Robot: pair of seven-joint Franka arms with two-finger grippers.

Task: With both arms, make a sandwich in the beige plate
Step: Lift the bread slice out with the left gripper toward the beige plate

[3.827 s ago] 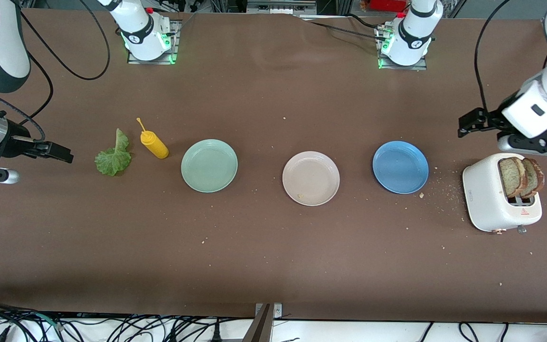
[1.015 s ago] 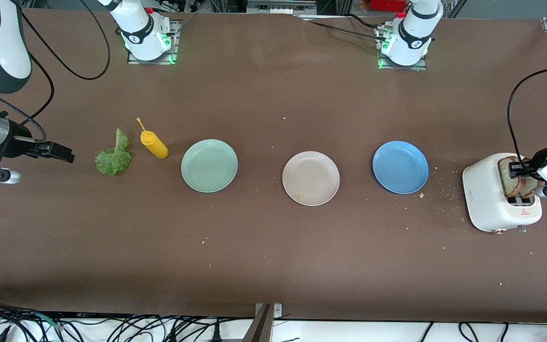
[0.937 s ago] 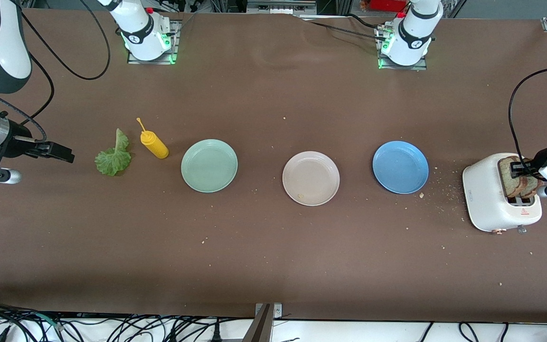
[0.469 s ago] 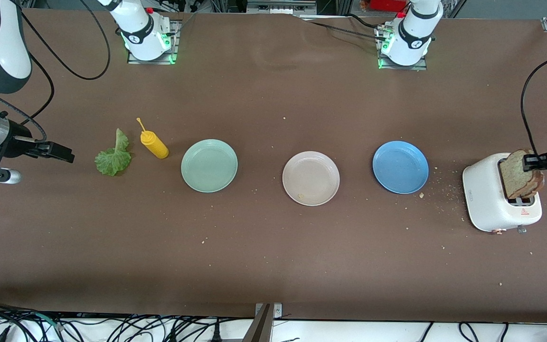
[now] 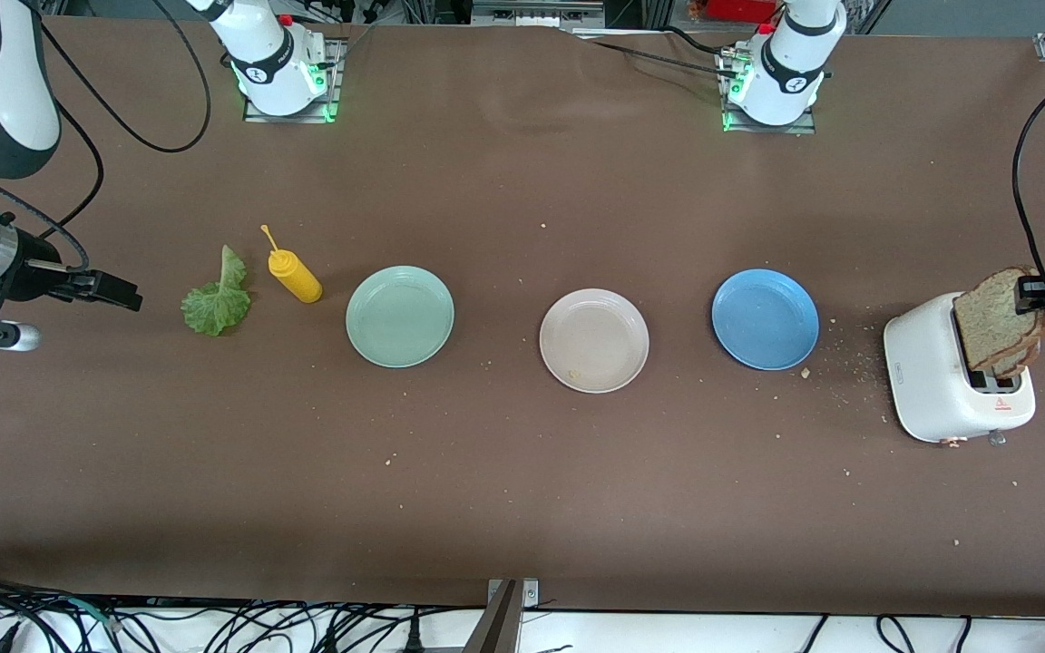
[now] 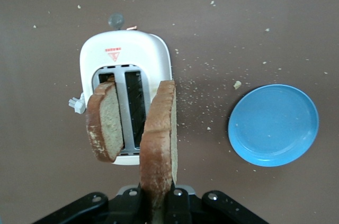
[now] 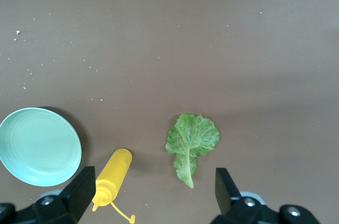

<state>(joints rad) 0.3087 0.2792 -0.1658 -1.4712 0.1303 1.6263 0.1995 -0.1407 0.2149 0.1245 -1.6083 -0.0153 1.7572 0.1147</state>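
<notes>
Brown table covering, crumbed in many places, most thickly between the blue plate (image 5: pixel 765 318) and the white toaster (image 5: pixel 940 381) at the left arm's end.

I read the left gripper (image 5: pixel 1035 292) as pressed together on one bread slice (image 5: pixel 992 319), pinching it by its top edge over the toaster. In the left wrist view that slice (image 6: pixel 159 144) hangs on edge, its long axis running from the fingers (image 6: pixel 177 203) down toward the toaster (image 6: pixel 127 70), broad faces upright. It is clear of the slot. The second slice (image 6: pixel 105 123) stands in the other slot, leaning slightly, its crust end up.

Beige plate (image 5: pixel 593 340) sits mid-table between the blue plate and the mint-green plate (image 5: pixel 399 316), the three in a row well apart. It holds only a small crumb near its rim on the side nearer the front camera.

Lettuce leaf (image 5: pixel 215 299) lies flat toward the right arm's end, just beside the yellow squeeze bottle (image 5: pixel 294 275). The bottle lies on its side, with its nozzle pointing away from the front camera. From the right wrist I see the leaf (image 7: pixel 191 142) with its stalk toward the gripper.

Right gripper (image 5: pixel 114 292) hangs over bare table at that end, fingers (image 7: pixel 79 192) spread wide, holding nothing. That arm waits.
</notes>
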